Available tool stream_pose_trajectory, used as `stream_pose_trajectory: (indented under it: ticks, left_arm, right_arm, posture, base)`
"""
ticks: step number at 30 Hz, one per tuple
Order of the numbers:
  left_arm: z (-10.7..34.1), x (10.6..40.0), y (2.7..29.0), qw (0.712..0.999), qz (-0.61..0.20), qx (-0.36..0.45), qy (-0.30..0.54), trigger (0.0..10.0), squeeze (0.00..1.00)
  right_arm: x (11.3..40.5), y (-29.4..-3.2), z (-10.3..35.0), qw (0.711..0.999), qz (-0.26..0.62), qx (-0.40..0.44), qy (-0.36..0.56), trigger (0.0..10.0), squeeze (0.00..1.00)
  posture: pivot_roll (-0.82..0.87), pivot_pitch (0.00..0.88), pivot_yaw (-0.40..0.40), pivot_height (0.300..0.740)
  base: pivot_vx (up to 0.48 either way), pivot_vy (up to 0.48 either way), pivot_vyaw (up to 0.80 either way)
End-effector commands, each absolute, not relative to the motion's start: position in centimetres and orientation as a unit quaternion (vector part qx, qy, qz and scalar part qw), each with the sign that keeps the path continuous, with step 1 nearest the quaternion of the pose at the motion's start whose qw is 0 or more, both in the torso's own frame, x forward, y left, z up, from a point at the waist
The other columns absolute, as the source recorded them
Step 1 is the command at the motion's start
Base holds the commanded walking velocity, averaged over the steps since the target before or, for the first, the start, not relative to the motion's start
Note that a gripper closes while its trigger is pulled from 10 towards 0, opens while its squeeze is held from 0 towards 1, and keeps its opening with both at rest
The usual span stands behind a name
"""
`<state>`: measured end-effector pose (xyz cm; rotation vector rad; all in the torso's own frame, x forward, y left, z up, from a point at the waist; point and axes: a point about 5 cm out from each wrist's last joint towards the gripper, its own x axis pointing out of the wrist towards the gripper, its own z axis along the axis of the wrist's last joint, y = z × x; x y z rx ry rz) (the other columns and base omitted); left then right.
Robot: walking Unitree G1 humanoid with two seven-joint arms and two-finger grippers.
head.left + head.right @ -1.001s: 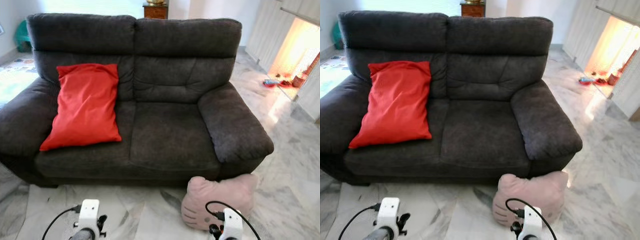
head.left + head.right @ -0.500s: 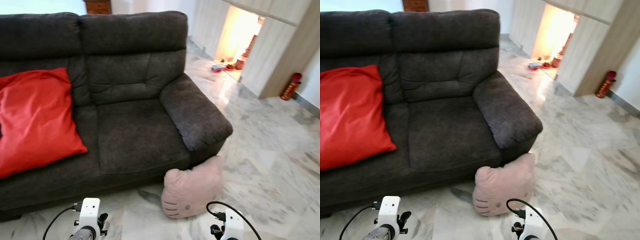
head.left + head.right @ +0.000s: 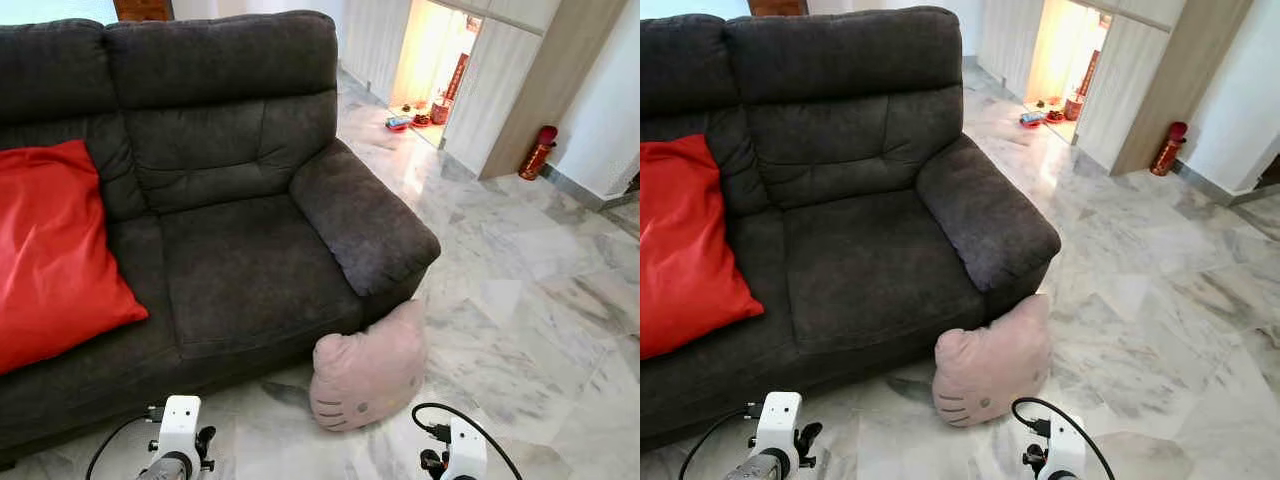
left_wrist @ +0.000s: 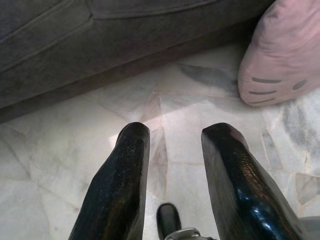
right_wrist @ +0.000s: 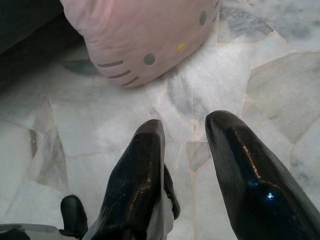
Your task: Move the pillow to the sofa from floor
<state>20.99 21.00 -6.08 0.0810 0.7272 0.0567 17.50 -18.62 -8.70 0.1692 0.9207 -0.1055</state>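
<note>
Both grippers, left gripper (image 4: 175,150) and right gripper (image 5: 187,145), spread open, empty, above marble floor (image 3: 520,300). Pink pillow (image 3: 368,368) on floor against sofa (image 3: 250,260) front. Approach step; next, reaching down to grasp it.

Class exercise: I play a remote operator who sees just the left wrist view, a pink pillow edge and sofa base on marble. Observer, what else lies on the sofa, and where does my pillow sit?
Observer: A red pillow leans on the dark sofa at its left seat.
Operator: And the pink one?
Observer: The pink pillow stands on the marble floor, leaning against the sofa's front below its right armrest.
Operator: Is my other gripper near it?
Observer: The right gripper hangs open over the floor just short of that pillow, not touching; the left gripper is open too.
</note>
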Motion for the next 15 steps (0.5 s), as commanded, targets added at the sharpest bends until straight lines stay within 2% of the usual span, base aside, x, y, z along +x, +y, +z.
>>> stream_pose_trajectory:
  ticks: [1, 5, 10, 15]
  left_arm:
    - [-6.1, 20.97, 21.17, 0.932, 0.032, 0.039, 0.358, 10.0, 0.0]
    - [-6.08, 20.99, 21.17, 0.932, 0.03, 0.042, 0.358, 10.0, 0.0]
    - [-6.1, 21.0, 21.11, 0.931, 0.028, 0.048, 0.36, 10.0, 0.0]
    - [-6.11, 21.02, 20.98, 0.931, 0.026, 0.046, 0.36, 10.0, 0.0]
  right_arm:
    - [17.49, -18.91, -8.68, 0.89, -0.059, 0.085, 0.444, 10.0, 0.0]
    - [17.5, -18.94, -8.68, 0.89, -0.06, 0.085, 0.444, 10.0, 0.0]
    - [17.45, -19.06, -8.68, 0.89, -0.063, 0.086, 0.444, 10.0, 0.0]
    - [17.39, -19.06, -8.71, 0.889, -0.064, 0.086, 0.444, 10.0, 0.0]
  posture:
    - [0.02, 0.0, -0.063, 0.736]
    - [0.02, 0.0, -0.062, 0.736]
    - [0.01, 0.0, -0.062, 0.736]
    - [0.01, 0.0, -0.059, 0.736]
  base:
    - [0.0, 0.0, -0.76]
    - [0.0, 0.0, -0.76]
    - [0.0, -0.389, -0.76]
    - [0.0, 0.0, -0.76]
